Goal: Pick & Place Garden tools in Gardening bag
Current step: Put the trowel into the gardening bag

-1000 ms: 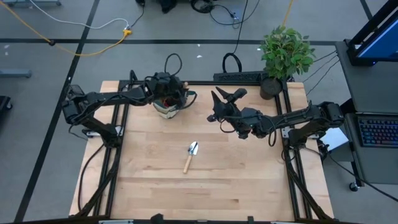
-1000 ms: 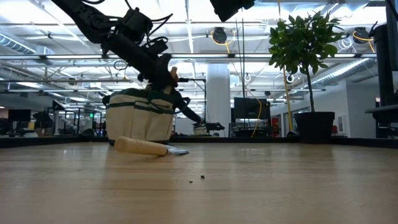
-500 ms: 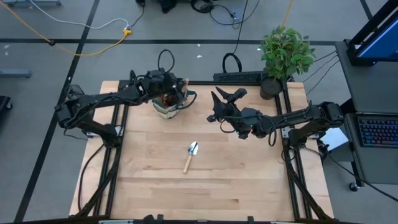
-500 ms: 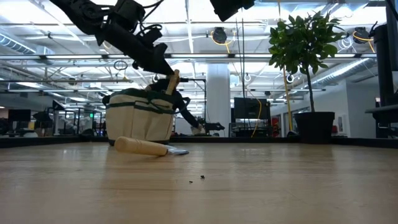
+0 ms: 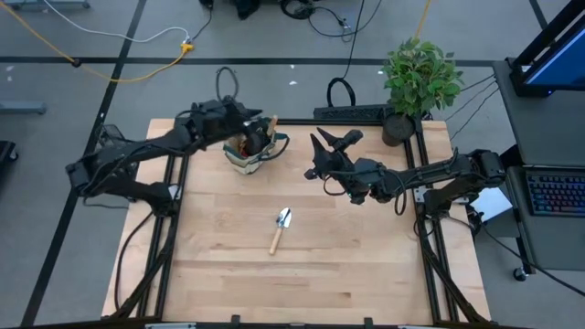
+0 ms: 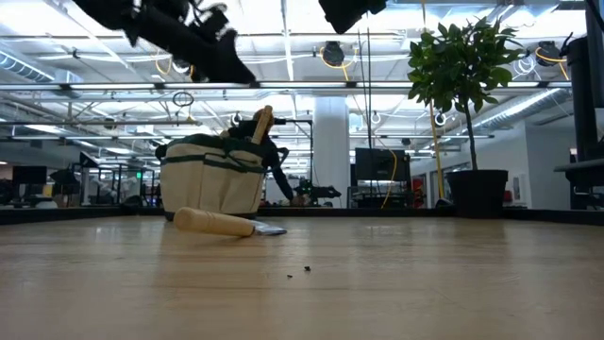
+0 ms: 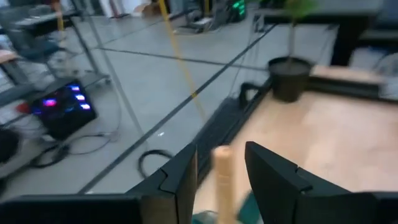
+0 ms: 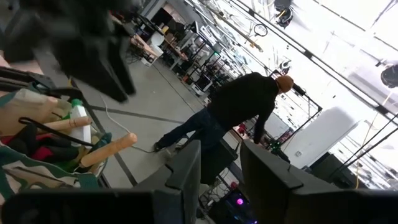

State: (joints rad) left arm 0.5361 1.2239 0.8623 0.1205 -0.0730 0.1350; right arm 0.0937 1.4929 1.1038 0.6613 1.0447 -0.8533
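One gardening bag [image 5: 249,151] stands on the table [image 5: 302,274] near its far edge, at about 11 o'clock from the table's middle. One wooden-handled trowel [image 5: 279,229] lies flat near the centre, well apart from the bag, blade toward 12 o'clock. One potted plant [image 5: 419,78] sits at the far right corner, about 1 o'clock.

The left gripper [image 5: 245,120] hangs above the bag at its far side, its fingers slightly apart and holding nothing. The right gripper [image 5: 322,155] is raised over the table toward 1 o'clock of the centre, beside the bag's right; it is partly open, and nothing shows between its fingers in its own wrist view.

From above, the bag's contents are a small dark and reddish cluster. The low view shows one wooden handle [image 6: 259,125] sticking up out of the bag [image 6: 211,177], and the trowel [image 6: 222,222] lying in front of it. The right wrist view looks into the bag [image 8: 37,168] and shows two wooden handles [image 8: 106,149], a green-capped spray bottle [image 8: 79,118] and something red, plus one person [image 8: 233,115] bent over in the room beyond. The left wrist view shows one wooden handle [image 7: 222,183] between that gripper's fingers [image 7: 273,177], untouched.
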